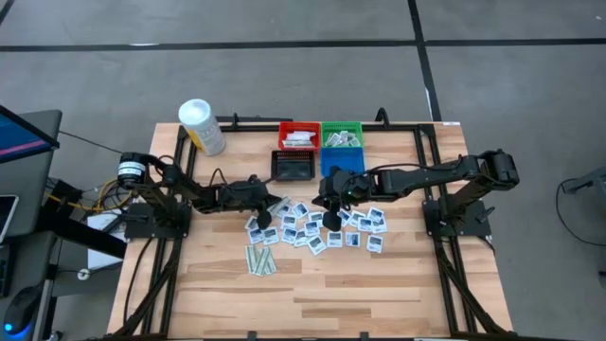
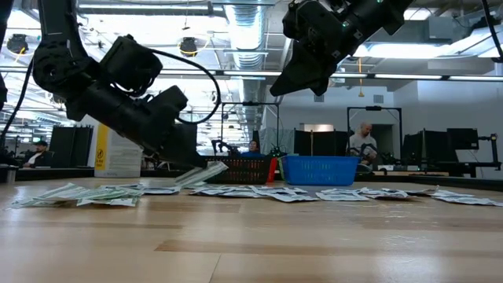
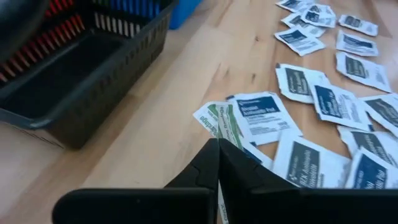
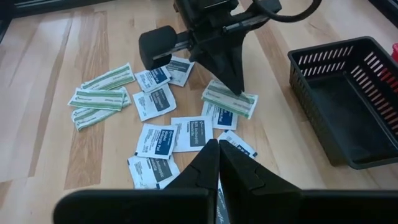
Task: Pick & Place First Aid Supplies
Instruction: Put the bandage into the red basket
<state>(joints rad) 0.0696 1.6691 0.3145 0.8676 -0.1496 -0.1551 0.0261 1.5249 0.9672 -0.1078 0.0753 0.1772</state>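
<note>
The first aid supplies lie loose on the wooden table (image 1: 312, 284): square white packets with dark blue print (image 1: 317, 229) in the middle and pale green-white strips (image 1: 260, 260) nearer the front left. My left gripper (image 4: 238, 87) is low over the left end of the heap, shut on a green-white strip (image 4: 229, 99). My right gripper (image 2: 277, 90) hangs shut high above the packets, and nothing shows between its fingers. My left gripper pinches the green-white strip near its middle (image 3: 219, 127) between its two fingers. The fingers (image 2: 189, 157) slant down from the table's left side. The strip (image 2: 206, 172) juts out past the fingertips, tilted, one end raised. Whether its lower end rests on the packets, I cannot tell.
Four small bins stand behind the packets: a black one (image 1: 292, 167), a blue one (image 1: 346, 161), a red one (image 1: 298, 135) and a green one (image 1: 341, 135). A white tub with a yellow label (image 1: 202, 126) stands at the far left. The table's nearest quarter is bare wood.
</note>
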